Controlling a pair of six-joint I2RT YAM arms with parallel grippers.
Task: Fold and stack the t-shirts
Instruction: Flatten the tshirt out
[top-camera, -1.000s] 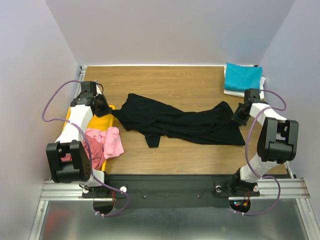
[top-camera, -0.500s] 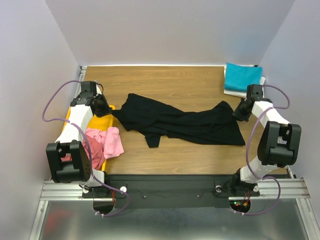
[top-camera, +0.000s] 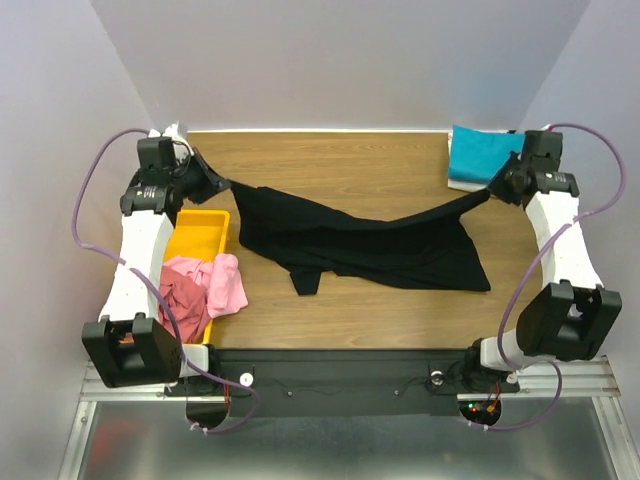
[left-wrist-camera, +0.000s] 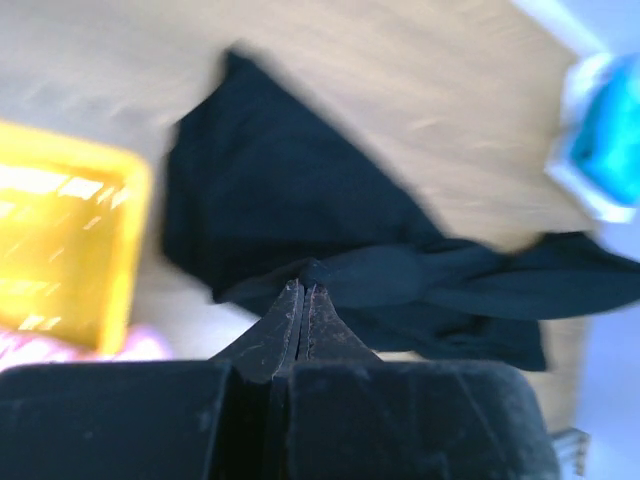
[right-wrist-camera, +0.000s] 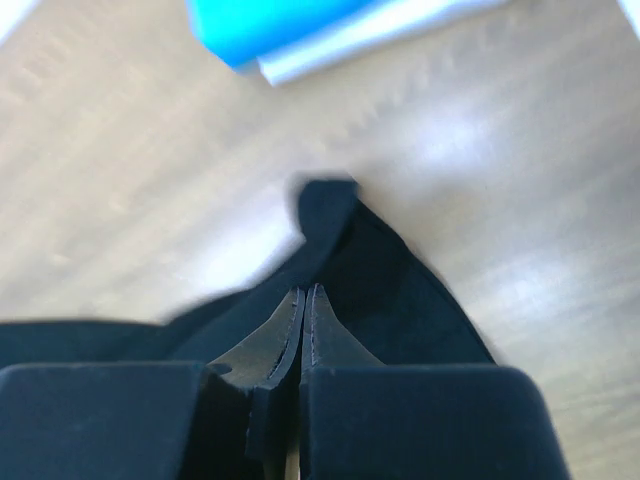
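Note:
The large black t-shirt (top-camera: 350, 240) hangs stretched between both grippers, its middle sagging onto the table. My left gripper (top-camera: 220, 182) is shut on its left corner at the far left, and in the left wrist view the shut gripper (left-wrist-camera: 303, 287) pinches bunched black cloth (left-wrist-camera: 280, 190). My right gripper (top-camera: 491, 190) is shut on its right corner, the shut gripper (right-wrist-camera: 303, 292) biting black fabric (right-wrist-camera: 400, 300). A folded teal t-shirt (top-camera: 485, 155) lies on a white one (right-wrist-camera: 400, 25) at the far right corner. Pink (top-camera: 226, 285) and dusty red (top-camera: 180, 295) t-shirts lie crumpled at the tray's near end.
A yellow plastic tray (top-camera: 205, 232) stands at the left edge of the wooden table (top-camera: 350, 160), below the left arm. Grey walls close in on the back and both sides. Both arm bases sit on the black rail at the near edge.
Both grippers have lifted and moved outward toward the back corners, pulling the black t-shirt's two corners up and apart. The right gripper's jaws closed on its corner during this.

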